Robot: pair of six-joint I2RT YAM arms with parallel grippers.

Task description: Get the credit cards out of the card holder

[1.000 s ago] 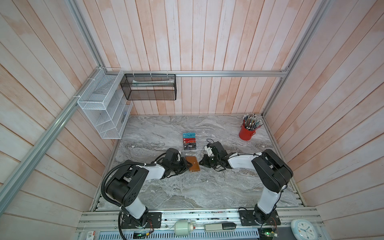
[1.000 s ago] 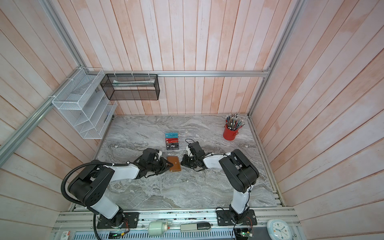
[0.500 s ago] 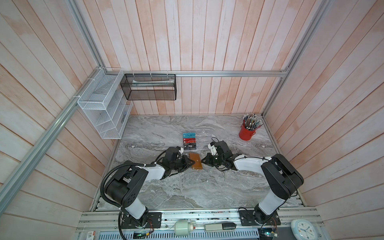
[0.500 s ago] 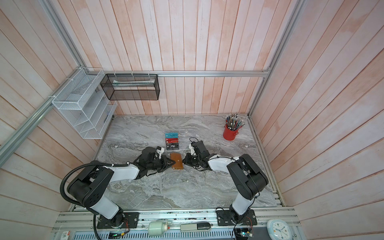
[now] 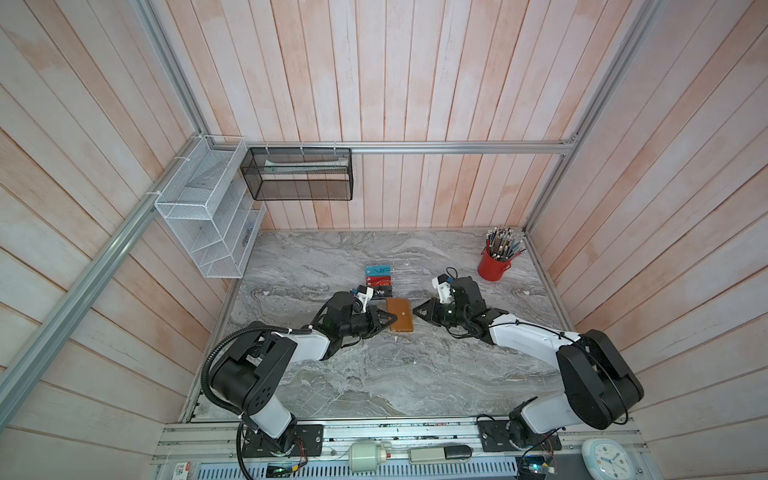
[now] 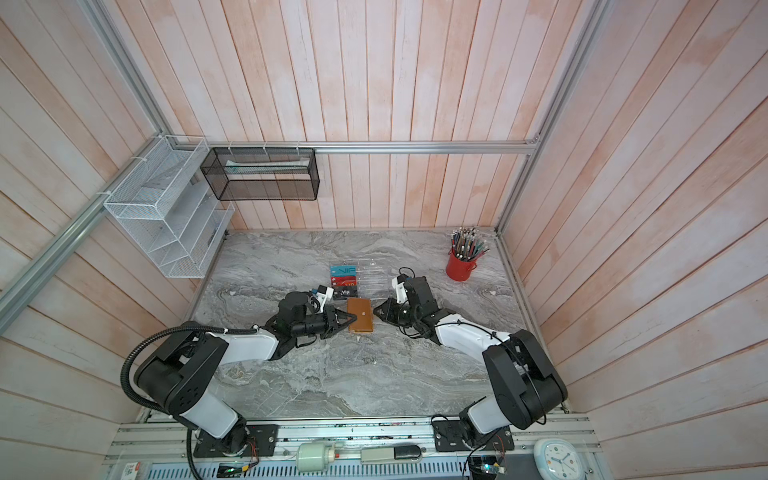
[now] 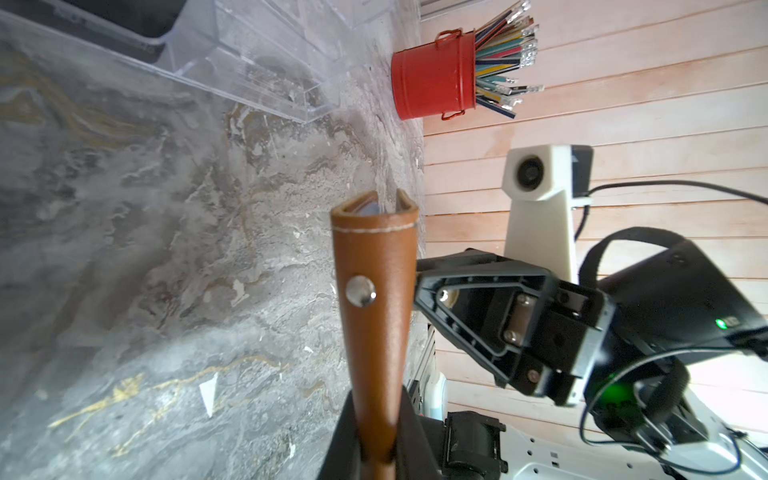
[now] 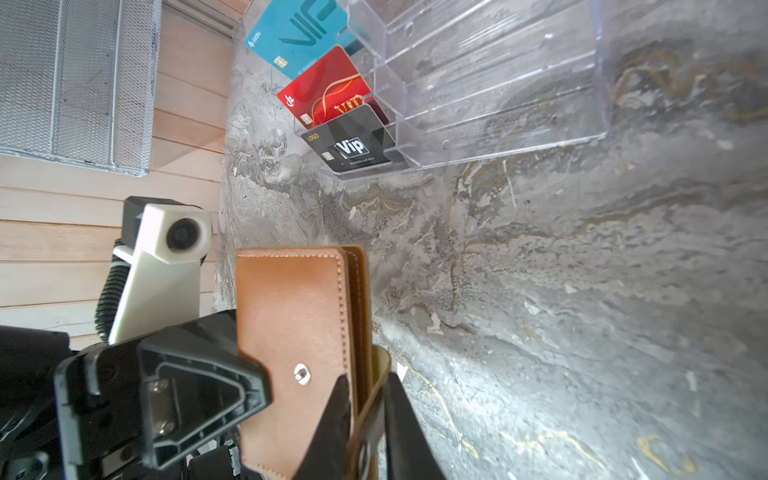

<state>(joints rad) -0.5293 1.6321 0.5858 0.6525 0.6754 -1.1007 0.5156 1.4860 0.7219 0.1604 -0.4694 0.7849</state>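
Observation:
The tan-brown card holder (image 5: 400, 314) (image 6: 360, 315) is held just off the marble, closed, snap stud (image 8: 302, 374) bare. My left gripper (image 5: 390, 319) (image 7: 376, 436) is shut on its left edge. My right gripper (image 5: 415, 314) (image 8: 365, 399) meets its right edge, jaws slightly open. The loose strap (image 8: 376, 386) and the holder's edge lie between them. The holder's inside is hidden. Teal (image 8: 299, 33), red (image 8: 328, 89) and black (image 8: 353, 141) credit cards stand in a clear rack (image 5: 405, 276) behind it.
A red cup of pencils (image 5: 492, 266) (image 7: 434, 79) stands at the back right. A white wire shelf (image 5: 208, 224) and a black mesh basket (image 5: 299, 174) hang on the walls at the back left. Bare marble (image 5: 374, 374) lies in front of the arms.
The card holder and both grippers have shifted right and a little toward the back. The right arm's elbow swung right. The right jaws have parted slightly around the strap.

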